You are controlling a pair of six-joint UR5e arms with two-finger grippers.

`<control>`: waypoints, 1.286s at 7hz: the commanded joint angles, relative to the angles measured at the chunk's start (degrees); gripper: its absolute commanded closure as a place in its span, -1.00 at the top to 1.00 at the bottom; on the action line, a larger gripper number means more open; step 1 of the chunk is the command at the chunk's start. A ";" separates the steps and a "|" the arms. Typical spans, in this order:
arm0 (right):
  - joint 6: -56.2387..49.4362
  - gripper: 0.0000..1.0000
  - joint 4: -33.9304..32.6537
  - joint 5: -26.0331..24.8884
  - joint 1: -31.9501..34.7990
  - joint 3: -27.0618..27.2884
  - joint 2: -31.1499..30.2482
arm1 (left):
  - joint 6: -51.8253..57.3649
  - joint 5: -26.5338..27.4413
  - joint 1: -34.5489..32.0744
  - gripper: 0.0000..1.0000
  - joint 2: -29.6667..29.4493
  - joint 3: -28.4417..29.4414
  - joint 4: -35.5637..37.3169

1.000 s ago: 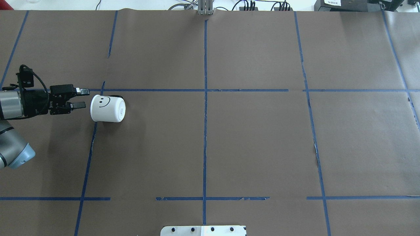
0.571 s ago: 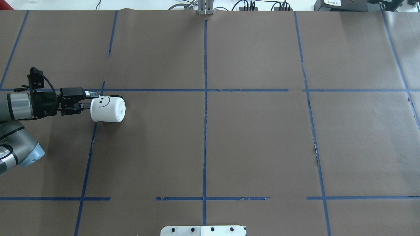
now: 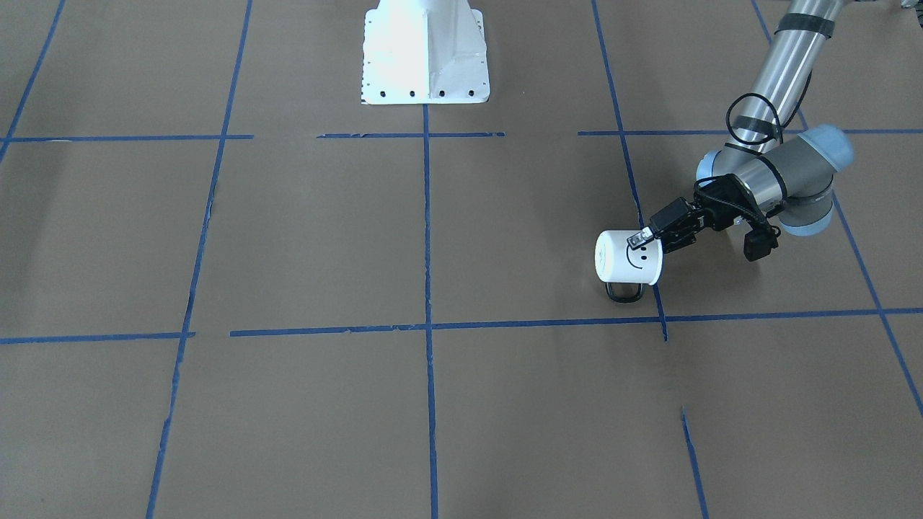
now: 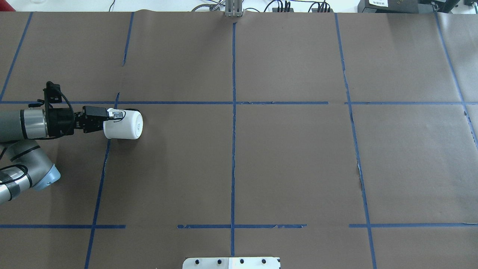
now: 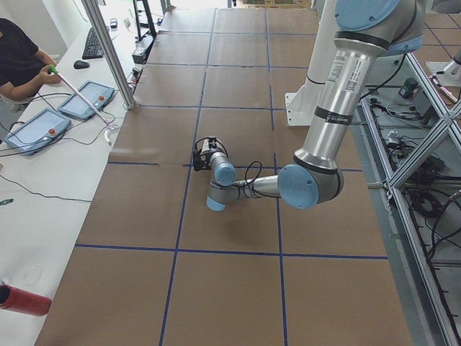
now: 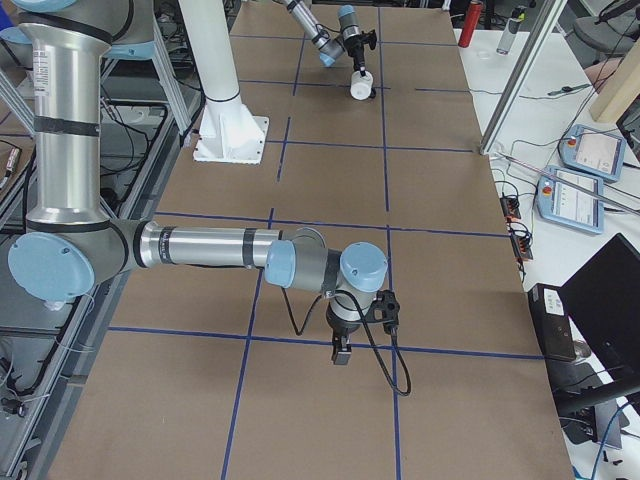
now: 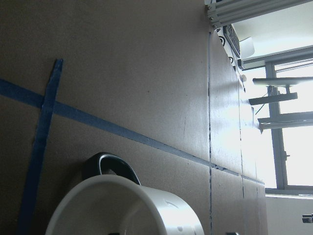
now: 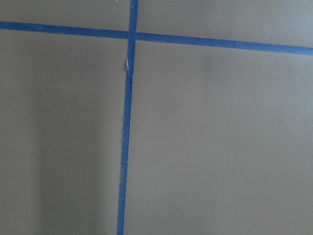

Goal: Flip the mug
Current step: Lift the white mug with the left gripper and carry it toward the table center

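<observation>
Left end effector (image 4: pixel 113 116) is set astride the mug (image 4: pixel 126 127) wall; whether it is clamped cannot be told. The mug is laid sideways on the desk (image 4: pixel 283 160), left part, with its axis level, mouth toward the end effector and base toward centre. Since 0.6 s ago, the fingers have been advanced past the rim; the mug is unmoved. The wrist is held level and low.

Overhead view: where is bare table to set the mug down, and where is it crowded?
Bare paper fills the squares right of the centre tape line and those between it and the mug. Crowded only at far left, where the left gripper meets the mug's open end.
</observation>
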 commanded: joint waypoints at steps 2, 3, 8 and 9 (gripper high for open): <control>0.00 1.00 0.00 0.00 0.00 0.09 0.00 | -0.38 0.00 0.24 -1.00 -0.16 -0.75 -1.43; 0.00 1.00 0.00 0.00 0.00 0.09 0.00 | -3.96 0.35 0.15 -1.00 -0.16 -2.23 -3.62; 0.00 1.00 0.00 0.00 0.00 0.09 0.00 | -11.12 3.51 0.24 -1.00 -6.89 -20.65 28.89; 0.00 1.00 0.00 0.00 0.00 0.09 0.00 | -10.85 3.69 0.93 -1.00 -11.10 -22.10 40.45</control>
